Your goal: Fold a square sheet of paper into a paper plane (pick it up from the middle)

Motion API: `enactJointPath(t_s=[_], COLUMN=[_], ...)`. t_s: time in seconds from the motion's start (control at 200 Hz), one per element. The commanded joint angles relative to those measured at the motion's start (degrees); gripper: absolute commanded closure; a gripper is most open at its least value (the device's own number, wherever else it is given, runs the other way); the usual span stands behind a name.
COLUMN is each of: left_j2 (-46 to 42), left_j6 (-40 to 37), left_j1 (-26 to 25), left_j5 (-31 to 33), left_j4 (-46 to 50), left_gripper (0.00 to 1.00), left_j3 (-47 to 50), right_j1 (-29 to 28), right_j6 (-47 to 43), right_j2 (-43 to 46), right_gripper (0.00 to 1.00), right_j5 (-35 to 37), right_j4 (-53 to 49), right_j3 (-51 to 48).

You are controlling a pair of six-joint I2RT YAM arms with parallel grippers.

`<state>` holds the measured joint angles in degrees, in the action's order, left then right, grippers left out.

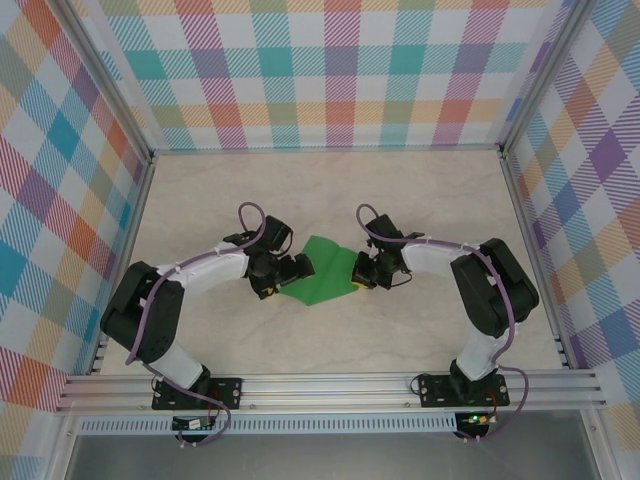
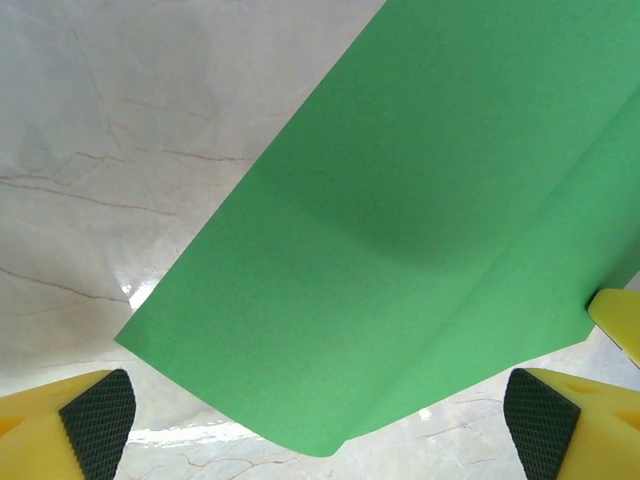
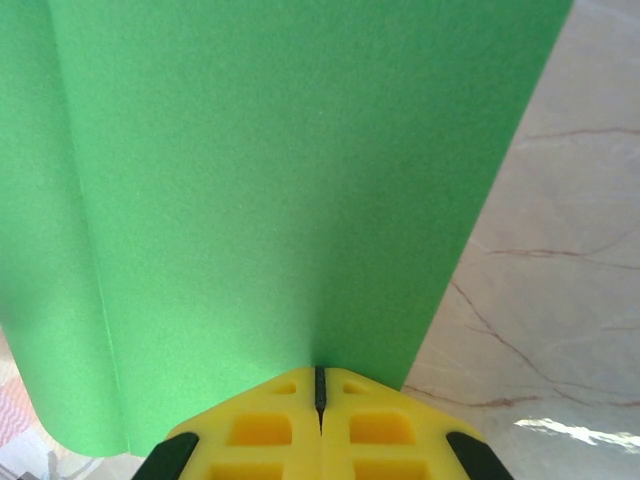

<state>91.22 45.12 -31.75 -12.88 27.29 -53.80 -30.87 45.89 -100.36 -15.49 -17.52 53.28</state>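
There is one square sheet of paper (image 1: 322, 275). It is bright green. There are two robot arms, one on the left and one on the right. Each arm has one gripper, and each gripper has two yellow fingers with black bumpy pads.

The paper is in the middle of the table (image 1: 430, 200), right between the two grippers. One corner points to the far side and one corner points to the near side.

The right gripper (image 3: 320, 388) is at the right side of the paper. Its two fingers are pressed tight together, and the edge of the paper is pinched between them. Seen from this gripper's own camera, the green sheet spreads away from the fingers. It bends in a soft curve along its left side.

The left gripper (image 2: 320, 428) is at the left side of the paper. Its fingers (image 2: 97, 420) stand far apart, one in each bottom corner of its own camera view. They hold nothing. The edge of the paper lies just in front of them, in the gap, and it touches neither pad. That edge curls up a little off the table. One faint fold line runs across the paper on the right.

The table is pale, with thin brown lines like stone. Three walls (image 1: 340, 70) stand around it, on the left, the right and the far side. They have checks in many colours.
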Motion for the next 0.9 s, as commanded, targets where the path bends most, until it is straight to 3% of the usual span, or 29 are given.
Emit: enactJointPath(t_s=[0.0, 0.285, 0.485, 0.69, 0.895], left_j2=[1.03, 4.96, 4.4, 3.19, 2.45], left_j6=[1.25, 0.28, -0.53, -2.49, -1.18], left_j1=[-0.16, -1.13, -1.73, -2.68, -3.73], left_j5=[-2.86, -6.36, -10.05, -17.15, -25.7], left_j4=[-0.61, -3.78, -9.6, -18.41, -28.52], left_gripper=[0.03, 0.04, 0.1, 0.14, 0.12], left_j3=[0.6, -1.47, -1.53, -0.51, 1.8], right_j1=[-0.16, -0.19, -0.15, -0.15, 1.19], right_j6=[-0.71, -0.8, -0.82, -0.67, 0.37], right_j2=[-1.86, -1.78, -1.64, -0.33, 8.44], right_gripper=[0.97, 0.97, 0.97, 0.97, 0.95], right_j5=[1.65, 1.71, 1.69, 1.51, 1.48], right_j4=[-2.35, -2.53, -2.53, -2.43, -1.38], right_j3=[0.34, 0.16, -0.1, -0.18, -2.3])
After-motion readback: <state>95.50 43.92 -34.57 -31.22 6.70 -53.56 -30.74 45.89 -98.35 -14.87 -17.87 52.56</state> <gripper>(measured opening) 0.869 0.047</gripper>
